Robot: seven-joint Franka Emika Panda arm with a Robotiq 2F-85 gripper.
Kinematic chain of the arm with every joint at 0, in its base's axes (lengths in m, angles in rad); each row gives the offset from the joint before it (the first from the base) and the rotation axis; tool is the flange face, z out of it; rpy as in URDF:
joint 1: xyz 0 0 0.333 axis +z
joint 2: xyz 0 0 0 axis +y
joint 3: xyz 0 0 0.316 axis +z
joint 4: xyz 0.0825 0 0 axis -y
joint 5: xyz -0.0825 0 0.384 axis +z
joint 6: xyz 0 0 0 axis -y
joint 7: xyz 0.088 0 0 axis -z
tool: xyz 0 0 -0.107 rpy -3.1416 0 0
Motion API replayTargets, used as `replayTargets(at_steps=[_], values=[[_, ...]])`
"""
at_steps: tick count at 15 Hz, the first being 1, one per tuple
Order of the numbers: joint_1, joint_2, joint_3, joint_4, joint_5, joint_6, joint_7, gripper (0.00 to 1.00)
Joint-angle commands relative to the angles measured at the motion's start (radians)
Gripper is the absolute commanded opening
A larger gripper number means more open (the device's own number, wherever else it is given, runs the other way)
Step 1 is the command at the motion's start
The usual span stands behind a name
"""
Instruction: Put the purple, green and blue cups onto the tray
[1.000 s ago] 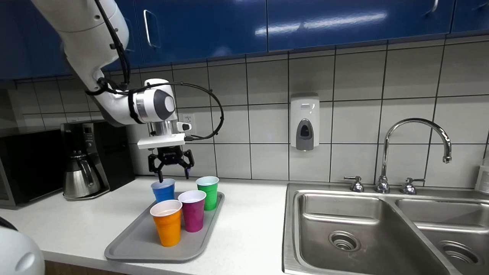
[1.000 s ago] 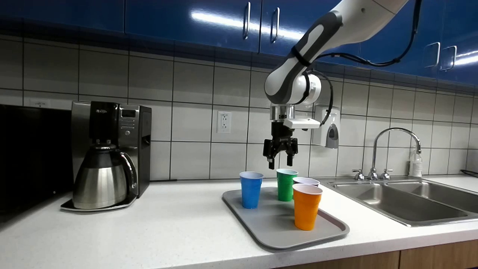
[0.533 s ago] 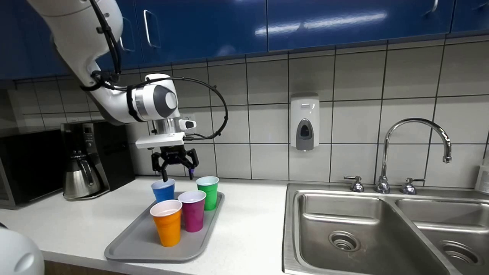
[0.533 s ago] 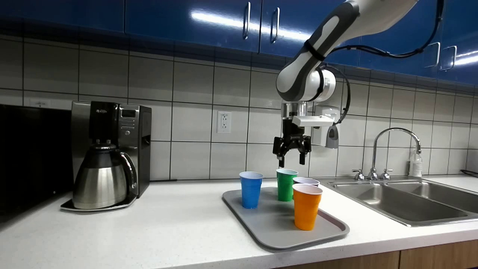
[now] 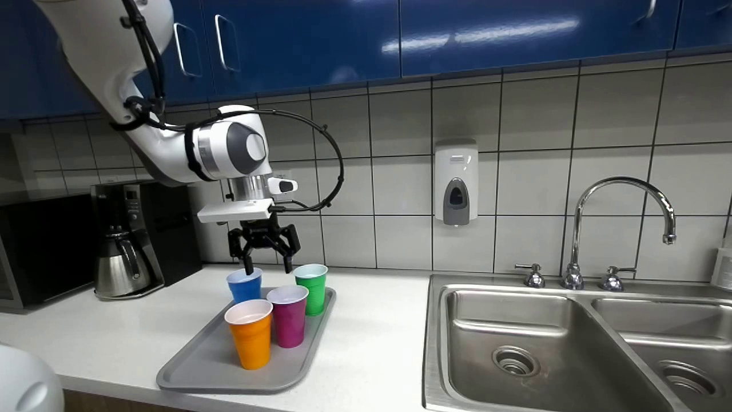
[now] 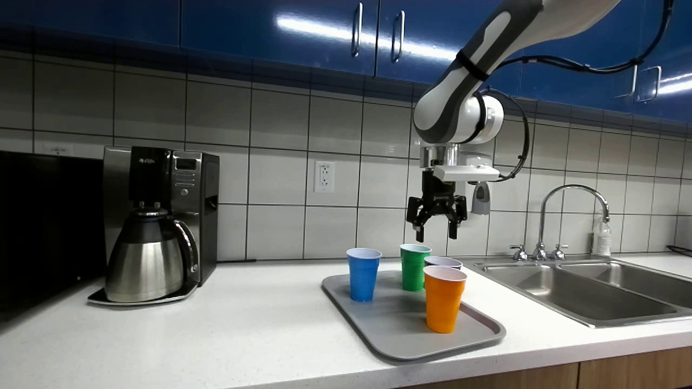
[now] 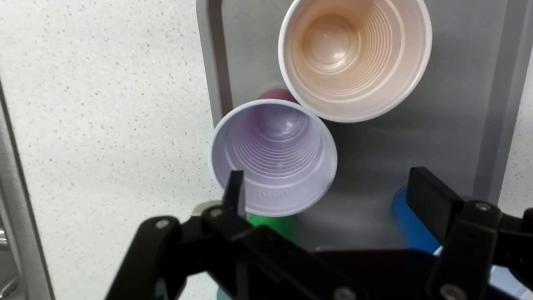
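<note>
The purple cup (image 5: 290, 323), green cup (image 5: 311, 294) and blue cup (image 5: 246, 288) stand upright on the grey tray (image 5: 200, 369). The blue cup (image 6: 363, 276) and green cup (image 6: 413, 270) also show in an exterior view, where the purple cup (image 6: 442, 261) is mostly hidden behind an orange cup. My gripper (image 5: 268, 269) is open and empty above the cups, apart from them; it also shows open in an exterior view (image 6: 436, 236). In the wrist view its fingers (image 7: 327, 177) stand wide apart, one overlapping the purple cup's rim (image 7: 272, 158), the other the blue cup (image 7: 410, 223).
An orange cup (image 5: 251, 340) stands on the tray's front part, close to the purple cup. A coffee maker (image 6: 162, 227) stands on the counter. A double sink (image 5: 514, 343) with a tall faucet (image 5: 577, 229) and a wall soap dispenser (image 5: 456, 183) are nearby. Blue cabinets (image 6: 281, 32) hang above.
My open gripper has moved to the right in both exterior views, clearly in one and slightly in the other, staying above the cups. The cups and the tray have not moved.
</note>
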Motion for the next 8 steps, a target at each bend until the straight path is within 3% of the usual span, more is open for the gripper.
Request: replayTargets(at_steps=[1, 8], values=[[-0.015, -0.004, 0.015, -0.002, 0.0, -0.003, 0.001, 1.0], [-0.015, -0.009, 0.015, -0.008, 0.0, -0.003, 0.004, 1.0]])
